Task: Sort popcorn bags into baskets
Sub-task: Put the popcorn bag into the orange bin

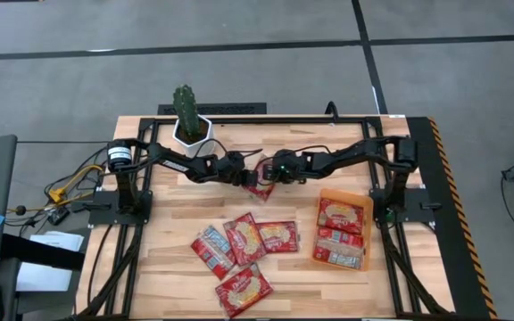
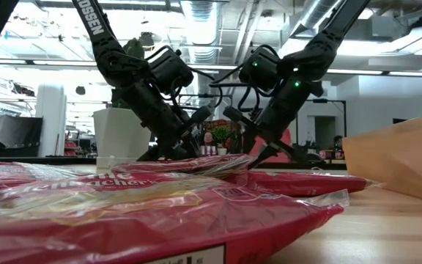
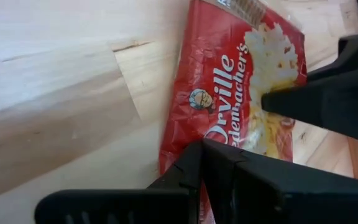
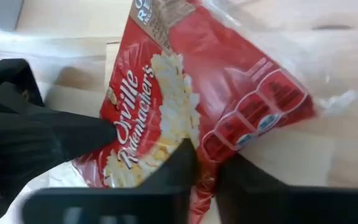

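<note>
Both pairs of jaws meet over one bag (image 1: 259, 186) at the back of the table (image 1: 168, 250). The left gripper (image 1: 244, 174) is pinched shut on one edge of it; the right gripper (image 1: 264, 169) has its jaws nearly closed over the opposite edge, though I can't tell if they grip it. Off to the right gripper's side, the tray (image 1: 319, 241) holds two or three bags. Four more lie loose nearer the front, so I'd judge the sorting under halfway.

Lab or workshop: exposed ceiling ducts (image 2: 196, 15), grey floor (image 1: 239, 27), framed wooden test table (image 1: 177, 214).
</note>
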Robot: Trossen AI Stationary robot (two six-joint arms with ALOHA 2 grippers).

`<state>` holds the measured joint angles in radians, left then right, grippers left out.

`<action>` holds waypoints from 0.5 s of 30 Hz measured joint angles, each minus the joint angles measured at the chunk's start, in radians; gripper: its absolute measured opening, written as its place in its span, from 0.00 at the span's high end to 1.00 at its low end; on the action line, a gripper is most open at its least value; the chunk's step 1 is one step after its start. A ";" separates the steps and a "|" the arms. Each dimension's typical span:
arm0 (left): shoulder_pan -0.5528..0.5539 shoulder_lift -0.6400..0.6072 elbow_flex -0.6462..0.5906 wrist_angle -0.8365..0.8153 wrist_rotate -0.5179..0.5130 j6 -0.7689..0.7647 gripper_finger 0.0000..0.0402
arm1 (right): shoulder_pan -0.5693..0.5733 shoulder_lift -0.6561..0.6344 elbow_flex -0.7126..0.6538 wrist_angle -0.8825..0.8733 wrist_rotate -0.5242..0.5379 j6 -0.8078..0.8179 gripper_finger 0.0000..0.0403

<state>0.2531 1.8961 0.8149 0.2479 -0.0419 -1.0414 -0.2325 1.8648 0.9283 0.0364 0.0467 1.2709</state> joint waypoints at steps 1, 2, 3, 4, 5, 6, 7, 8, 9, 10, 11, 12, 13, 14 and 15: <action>0.000 0.000 -0.001 0.001 0.003 0.010 1.00 | 0.000 0.000 0.000 0.006 -0.002 -0.013 0.88; 0.000 0.000 -0.001 0.001 0.008 0.020 1.00 | 0.000 0.000 0.000 0.009 -0.007 -0.028 0.93; 0.000 0.000 -0.001 0.001 0.016 0.031 1.00 | 0.000 0.000 0.000 0.009 -0.011 -0.041 0.95; 0.000 -0.002 -0.001 0.000 0.026 0.038 1.00 | 0.000 -0.002 0.000 0.008 -0.016 -0.047 0.96; 0.003 -0.007 -0.001 -0.005 0.039 0.045 1.00 | 0.000 -0.007 0.000 0.005 -0.022 -0.049 0.95; 0.004 -0.010 -0.001 -0.010 0.052 0.058 0.99 | -0.001 -0.014 0.000 -0.002 -0.034 -0.050 0.94; 0.008 -0.021 -0.001 -0.014 0.071 0.079 0.99 | 0.000 -0.018 0.000 -0.006 -0.044 -0.055 0.93; 0.013 -0.033 -0.002 -0.017 0.097 0.110 0.97 | 0.000 -0.025 0.000 -0.010 -0.050 -0.065 0.92; 0.018 -0.045 -0.003 -0.027 0.125 0.142 0.96 | -0.003 -0.040 -0.002 -0.019 -0.059 -0.075 0.92; 0.023 -0.057 -0.004 -0.037 0.155 0.168 0.94 | -0.006 -0.057 -0.002 -0.028 -0.065 -0.094 0.93; 0.030 -0.075 -0.004 -0.047 0.179 0.189 0.91 | -0.010 -0.075 -0.002 -0.029 -0.067 -0.120 0.94; 0.039 -0.099 -0.005 -0.067 0.202 0.208 0.89 | -0.017 -0.092 -0.002 -0.036 -0.069 -0.147 0.96; 0.047 -0.125 -0.004 -0.102 0.224 0.226 0.87 | -0.025 -0.112 -0.002 -0.054 -0.070 -0.172 0.97; 0.054 -0.141 -0.007 -0.122 0.240 0.240 0.84 | -0.033 -0.136 -0.003 -0.071 -0.067 -0.196 0.98; 0.060 -0.161 -0.006 -0.146 0.248 0.258 0.82 | -0.042 -0.159 -0.003 -0.078 -0.064 -0.217 0.98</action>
<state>0.3128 1.7353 0.8086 0.1017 0.2062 -0.7835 -0.2745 1.7063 0.9250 -0.0419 -0.0173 1.0543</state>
